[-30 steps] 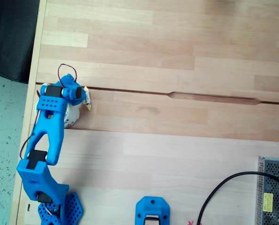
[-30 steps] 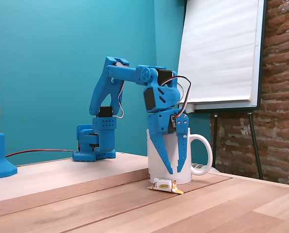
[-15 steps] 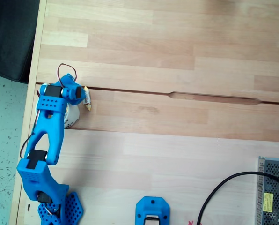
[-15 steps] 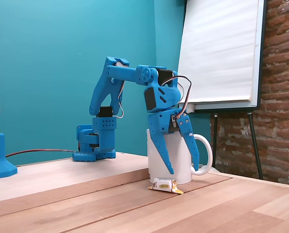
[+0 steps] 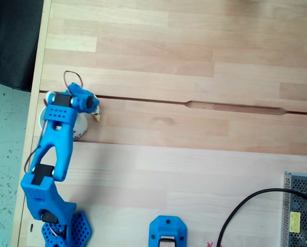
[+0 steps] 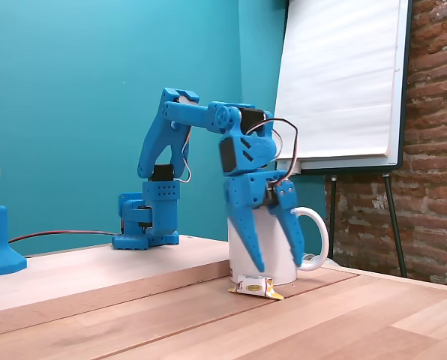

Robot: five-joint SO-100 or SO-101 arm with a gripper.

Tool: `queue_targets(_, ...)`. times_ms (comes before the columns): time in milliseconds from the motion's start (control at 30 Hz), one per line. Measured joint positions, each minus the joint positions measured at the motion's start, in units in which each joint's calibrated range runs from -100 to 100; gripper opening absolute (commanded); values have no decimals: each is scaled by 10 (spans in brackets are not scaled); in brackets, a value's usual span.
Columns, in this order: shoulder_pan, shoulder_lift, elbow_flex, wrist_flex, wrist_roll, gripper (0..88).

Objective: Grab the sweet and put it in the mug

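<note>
Hovering over the tiny white-wrapped sweet with golden-yellow twisted ends (image 6: 258, 286), the blue plastic two-finger gripper (image 6: 276, 270) is pointing down with its jaws spread apart, nothing between them. In the side fixed view the sweet is lying flat on the pale wooden plank table (image 6: 208, 322), just in front of the small white glossy ceramic mug (image 6: 283, 247), which is standing upright with its loop handle to the right. In the top fixed view the sweet (image 5: 96, 114) is peeking out at the gripper's (image 5: 91, 107) right edge, and the mug (image 5: 77, 129) is mostly hidden under the arm.

Progress: early. The grab is not yet done; pinching, lifting and dropping into the mug are all left.

The wrapper is looking crinkly and light, likely slippery to pinch. The gripper's fingers (image 6: 247, 240) are long, tapered, hard printed plastic. The table is smooth, with a groove running across it.
</note>
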Motion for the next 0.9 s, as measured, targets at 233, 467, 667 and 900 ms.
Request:
queue_targets(233,26,1,0,42,72,214)
queue_targets(467,32,1,0,107,89,215)
queue_targets(667,32,1,0,110,92,215)
queue_targets(900,32,1,0,110,92,215)
